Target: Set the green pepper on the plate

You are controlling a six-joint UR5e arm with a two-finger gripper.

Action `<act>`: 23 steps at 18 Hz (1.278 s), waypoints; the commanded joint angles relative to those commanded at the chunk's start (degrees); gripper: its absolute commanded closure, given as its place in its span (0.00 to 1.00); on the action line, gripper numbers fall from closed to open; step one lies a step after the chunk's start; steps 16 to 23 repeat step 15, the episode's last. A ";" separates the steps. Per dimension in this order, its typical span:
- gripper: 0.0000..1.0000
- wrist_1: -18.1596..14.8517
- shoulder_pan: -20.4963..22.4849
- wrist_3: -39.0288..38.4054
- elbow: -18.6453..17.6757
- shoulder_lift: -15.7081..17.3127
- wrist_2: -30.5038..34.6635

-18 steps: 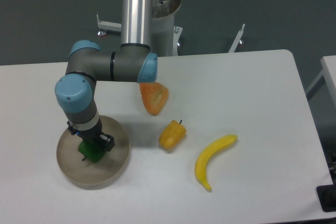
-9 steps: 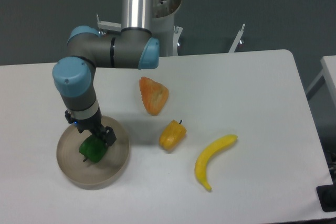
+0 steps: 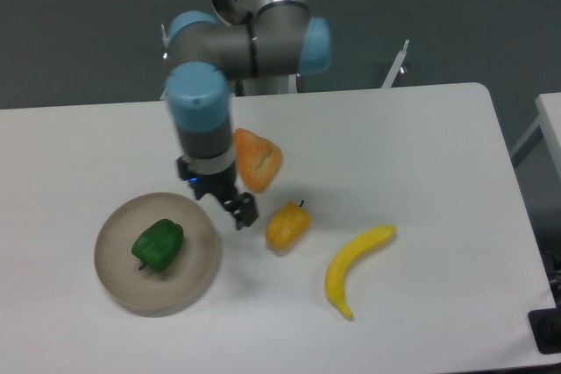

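From my remote station I counted one glossy green pepper [image 3: 159,245] lying alone inside one round, matte tan plate [image 3: 121,285] on the white table [image 3: 421,146]. One yellow-orange pepper [image 3: 287,225], one curved banana [image 3: 355,267] and one rough orange wedge-shaped fruit [image 3: 259,159] lay to the right. The gripper [image 3: 240,212] hung empty just beside the plate's rim; its jaws stood wide open. I read no writing.
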 joint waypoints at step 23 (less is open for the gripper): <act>0.00 1.05 10.83 13.21 1.05 -0.35 0.00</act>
